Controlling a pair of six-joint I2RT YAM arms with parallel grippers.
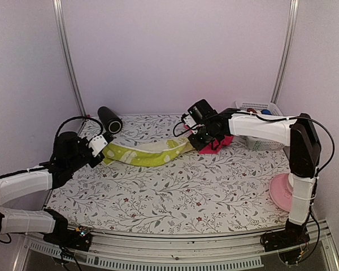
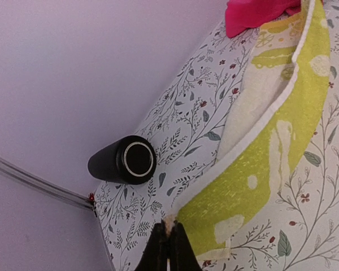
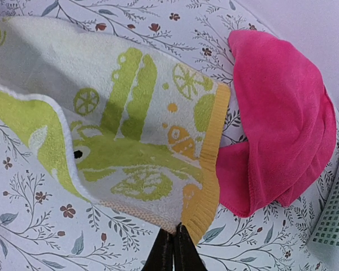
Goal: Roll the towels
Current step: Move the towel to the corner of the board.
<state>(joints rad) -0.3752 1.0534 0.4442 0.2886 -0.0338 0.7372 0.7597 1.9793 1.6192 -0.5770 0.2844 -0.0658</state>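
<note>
A green-and-white patterned towel (image 1: pixel 150 153) with a yellow hem is stretched across the back of the table between both arms. My left gripper (image 2: pixel 168 231) is shut on its left corner, and the towel (image 2: pixel 271 141) runs away up and to the right in the left wrist view. My right gripper (image 3: pixel 177 232) is shut on the yellow-hemmed corner of the same towel (image 3: pixel 130 147). A hot pink towel (image 3: pixel 277 124) lies crumpled just right of that corner, and the same pink towel (image 1: pixel 217 144) peeks from under the right wrist in the top view.
A black cylinder (image 1: pixel 109 119) lies at the back left, close to the left gripper. A white mesh basket (image 1: pixel 260 132) stands at the back right behind the right arm. A pink plate (image 1: pixel 283 192) sits by the right arm's base.
</note>
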